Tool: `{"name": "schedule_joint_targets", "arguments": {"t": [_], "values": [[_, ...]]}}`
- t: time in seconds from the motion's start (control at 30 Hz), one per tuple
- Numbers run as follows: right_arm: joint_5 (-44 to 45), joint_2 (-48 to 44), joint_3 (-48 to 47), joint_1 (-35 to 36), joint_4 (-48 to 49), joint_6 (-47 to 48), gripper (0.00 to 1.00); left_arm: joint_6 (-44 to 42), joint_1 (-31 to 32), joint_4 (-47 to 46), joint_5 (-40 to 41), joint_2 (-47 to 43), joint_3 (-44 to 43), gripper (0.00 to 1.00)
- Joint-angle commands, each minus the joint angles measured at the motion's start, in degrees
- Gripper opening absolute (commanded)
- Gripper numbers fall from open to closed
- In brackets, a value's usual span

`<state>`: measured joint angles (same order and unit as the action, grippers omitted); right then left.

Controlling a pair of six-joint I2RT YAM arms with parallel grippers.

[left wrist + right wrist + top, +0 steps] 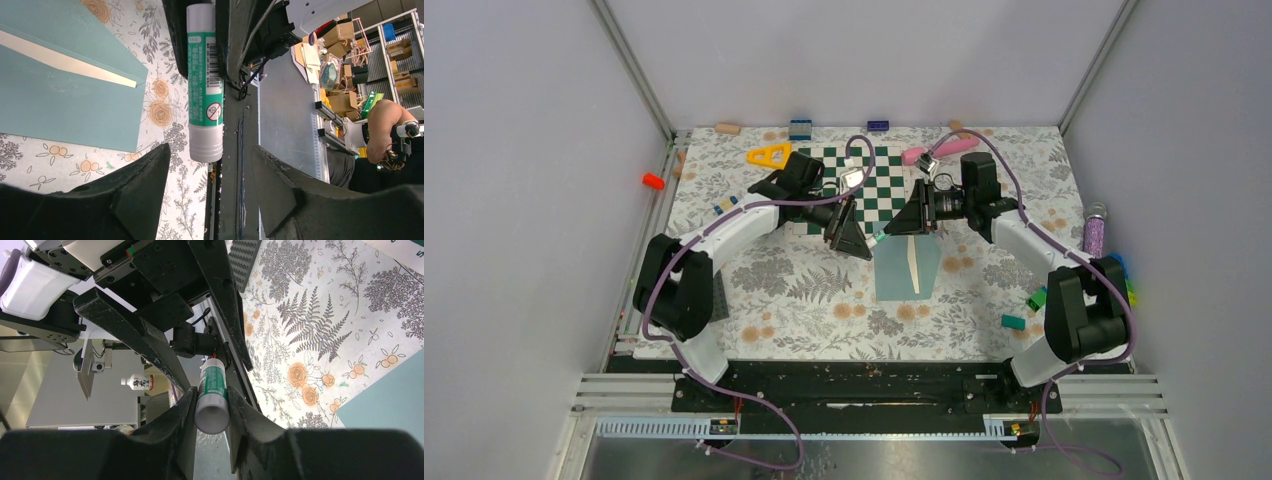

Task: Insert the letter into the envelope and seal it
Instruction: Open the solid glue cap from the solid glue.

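The teal envelope (907, 268) lies flat on the floral table in front of the chessboard; it also shows in the left wrist view (60, 100). A thin cream strip (65, 60) crosses it along a fold; I cannot tell whether this is the letter, and no tan sheet shows elsewhere. My right gripper (904, 222) (212, 392) is shut on a green-and-white glue stick (212, 395), held above the envelope's far edge. My left gripper (852, 236) (210, 152) is open, its fingers on either side of the glue stick's white end (205, 145) without touching it.
The green-white chessboard (864, 185) lies behind the grippers. A yellow triangle (769, 154), a pink object (939, 150), a purple glitter bottle (1095, 230), an orange piece (653, 181) and green blocks (1036, 298) sit round the table's edges.
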<state>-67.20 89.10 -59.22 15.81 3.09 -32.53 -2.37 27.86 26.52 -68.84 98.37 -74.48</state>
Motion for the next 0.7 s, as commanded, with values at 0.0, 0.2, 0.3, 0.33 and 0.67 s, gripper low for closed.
{"name": "schedule_joint_targets", "arguments": {"t": [0.0, 0.2, 0.3, 0.33, 0.67], "values": [[-2.6, 0.8, 0.0, 0.1, 2.0, -1.0, 0.11, 2.2, 0.0, -5.3, -2.1, -2.3, 0.5, 0.59], [-2.8, 1.0, 0.0, 0.4, 2.1, -1.2, 0.1, 2.2, 0.0, -5.9, -2.1, -2.1, 0.5, 0.51], [-2.8, 1.3, -0.2, 0.7, 2.1, -1.1, 0.1, 2.2, 0.1, -6.1, -2.2, -2.0, 0.5, 0.47], [-2.8, 1.4, -0.2, 0.7, 2.1, -1.2, 0.1, 2.2, 0.1, -6.1, -2.2, -1.9, 0.5, 0.45], [-3.3, 1.2, -0.8, 0.4, 2.1, -1.3, 0.09, 1.4, 0.3, -3.8, -1.8, -1.9, 0.2, 0.21]]}}
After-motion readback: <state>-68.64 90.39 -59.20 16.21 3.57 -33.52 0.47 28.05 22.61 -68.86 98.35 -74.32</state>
